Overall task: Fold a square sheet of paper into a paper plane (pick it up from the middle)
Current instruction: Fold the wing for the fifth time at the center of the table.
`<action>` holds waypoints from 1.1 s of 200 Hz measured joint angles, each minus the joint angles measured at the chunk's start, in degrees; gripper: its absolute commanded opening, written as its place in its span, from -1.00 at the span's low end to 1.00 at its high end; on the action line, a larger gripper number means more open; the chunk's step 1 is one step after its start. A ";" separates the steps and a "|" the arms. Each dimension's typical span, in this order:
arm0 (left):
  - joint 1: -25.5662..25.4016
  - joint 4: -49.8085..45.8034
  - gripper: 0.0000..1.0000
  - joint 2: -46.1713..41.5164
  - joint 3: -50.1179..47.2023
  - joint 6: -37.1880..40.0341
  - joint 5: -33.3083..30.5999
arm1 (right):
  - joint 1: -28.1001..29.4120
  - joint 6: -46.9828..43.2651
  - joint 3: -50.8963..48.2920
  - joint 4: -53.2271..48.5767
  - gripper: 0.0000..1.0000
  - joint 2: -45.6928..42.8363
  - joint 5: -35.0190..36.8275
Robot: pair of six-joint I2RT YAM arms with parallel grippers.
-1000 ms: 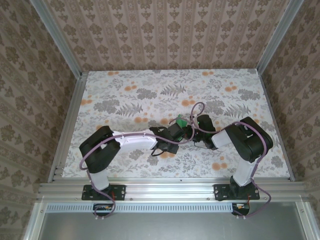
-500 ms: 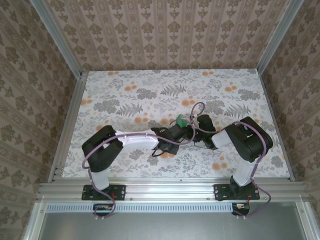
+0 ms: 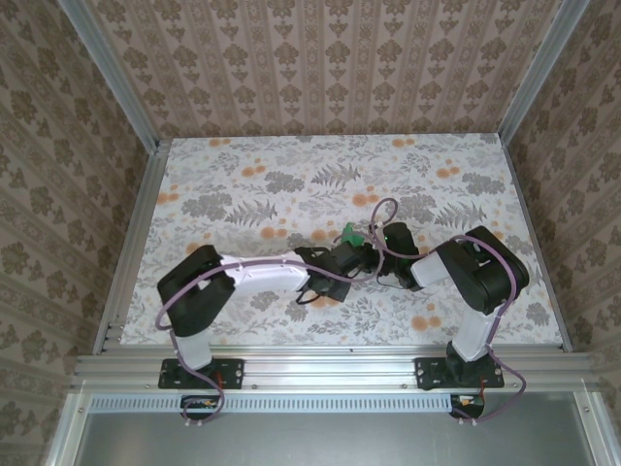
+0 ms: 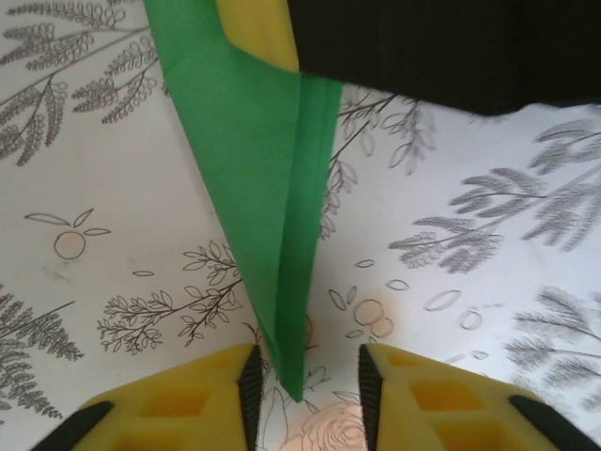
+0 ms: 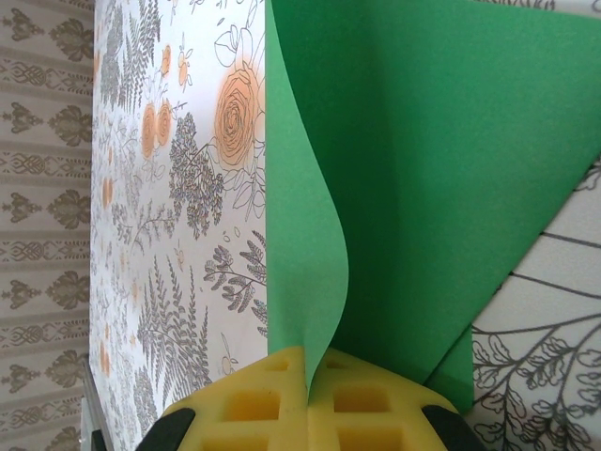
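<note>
The square sheet of paper (image 4: 254, 178), bright green, is folded into a slim pointed shape with a long crease. It hangs above the floral table. My right gripper (image 5: 315, 365) is shut on its wide end, and the paper (image 5: 423, 169) fans out beyond the yellow pads. The narrow tip sits between the yellow fingers of my left gripper (image 4: 305, 381), which is open; the tip is close to the left pad (image 4: 249, 381) and not clamped. From above, both grippers meet at mid-table with the green paper (image 3: 346, 233) between them.
The floral tabletop (image 3: 291, 184) stretches out on all sides of the grippers. Aluminium rails (image 3: 131, 243) and patterned walls bound it. The right gripper's black body (image 4: 441, 47) hangs just beyond the paper in the left wrist view.
My left gripper closed on the paper's tip, then opened and let it go. The right gripper has kept its hold, and the arms have barely shifted.
</note>
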 measured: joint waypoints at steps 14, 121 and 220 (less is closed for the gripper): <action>3.41 3.72 -0.20 -3.65 -3.02 -0.50 5.27 | -0.04 0.00 0.00 0.13 -1.00 0.00 -0.17; 15.39 30.08 -0.87 -0.87 -14.47 -9.70 29.49 | -0.37 0.81 -0.02 0.63 -1.00 0.37 -0.96; 14.91 32.63 -0.87 1.81 -14.47 -9.97 31.10 | -0.37 1.05 -0.11 0.85 -1.00 0.48 -0.96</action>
